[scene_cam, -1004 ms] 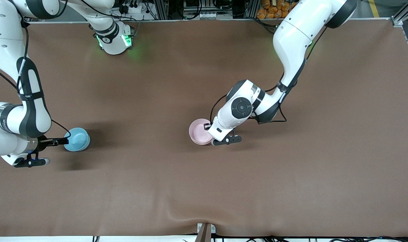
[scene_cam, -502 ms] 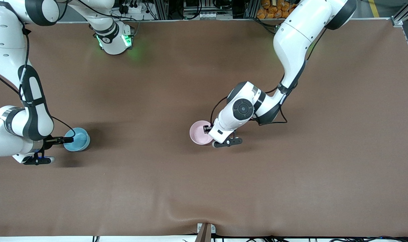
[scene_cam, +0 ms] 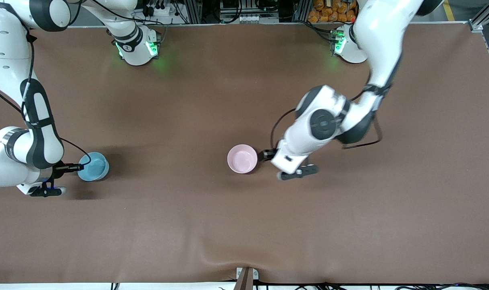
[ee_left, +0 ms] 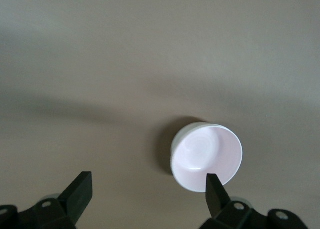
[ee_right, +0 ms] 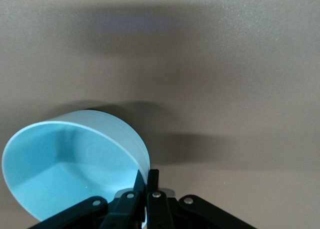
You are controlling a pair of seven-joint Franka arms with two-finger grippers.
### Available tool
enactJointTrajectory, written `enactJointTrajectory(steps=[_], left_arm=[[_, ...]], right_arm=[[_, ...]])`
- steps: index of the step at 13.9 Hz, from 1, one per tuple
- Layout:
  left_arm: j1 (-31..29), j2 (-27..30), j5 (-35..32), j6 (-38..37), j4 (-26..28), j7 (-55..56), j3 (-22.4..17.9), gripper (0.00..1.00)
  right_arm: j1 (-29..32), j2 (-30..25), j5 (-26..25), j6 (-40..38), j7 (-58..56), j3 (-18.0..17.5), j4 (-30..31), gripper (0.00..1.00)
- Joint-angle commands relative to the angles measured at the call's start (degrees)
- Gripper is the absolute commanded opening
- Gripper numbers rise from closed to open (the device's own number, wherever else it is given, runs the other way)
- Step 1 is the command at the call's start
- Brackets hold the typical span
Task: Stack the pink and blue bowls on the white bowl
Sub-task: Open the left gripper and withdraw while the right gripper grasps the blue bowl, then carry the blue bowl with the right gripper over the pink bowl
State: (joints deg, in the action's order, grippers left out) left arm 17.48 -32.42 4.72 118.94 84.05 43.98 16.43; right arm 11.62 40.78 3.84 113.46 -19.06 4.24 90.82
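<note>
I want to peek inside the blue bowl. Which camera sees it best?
The right wrist view: the blue bowl fills it close up, inside showing, with the right tool shut on its rim. The front view shows the bowl small, at the right arm's end of the table. The left wrist view misses it.

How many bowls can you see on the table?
2. The pink bowl sits mid-table beside the open left gripper. The blue bowl is at the right arm's end, its rim pinched by the right gripper. No white bowl shows.

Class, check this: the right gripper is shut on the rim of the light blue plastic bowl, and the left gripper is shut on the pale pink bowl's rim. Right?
Half right. The left gripper is open and beside the pale pink bowl, as the left wrist view shows. The right gripper is shut on the light blue plastic bowl.
</note>
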Motion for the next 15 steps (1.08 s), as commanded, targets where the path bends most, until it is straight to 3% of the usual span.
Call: enactJointTrajectory(steps=[1,7,11,13,15], left_arm=[[-4.1,4.9,-1.4,-4.2,1.3,-0.6,0.3,1.0],[-12.4,8.7,-2.3,-9.5,1.3,-11.0,0.4,1.0],[-18.8,11.0,-1.8,-15.6,1.3,-21.2,0.6,1.0],[-18.7,14.8,-2.3,-19.8,1.3,-26.3,-1.4,1.0],[-18.9,18.6,-2.8,-25.0,1.2,-26.8,-2.1,1.0]], right_arm=[[0.7,-0.5,0.7,-0.1,-1.2,-0.6,-0.5,0.0],[-0.2,-4.3,1.2,-6.2,-0.7,-3.5,-4.2,0.0],[-0.3,-7.2,7.7,-10.0,-0.6,-4.7,-4.2,0.0],[-1.2,-8.9,11.6,-13.3,-0.3,-4.8,-4.2,0.0],[-3.9,-10.6,12.3,-15.7,5.8,-4.7,-4.2,0.0]])
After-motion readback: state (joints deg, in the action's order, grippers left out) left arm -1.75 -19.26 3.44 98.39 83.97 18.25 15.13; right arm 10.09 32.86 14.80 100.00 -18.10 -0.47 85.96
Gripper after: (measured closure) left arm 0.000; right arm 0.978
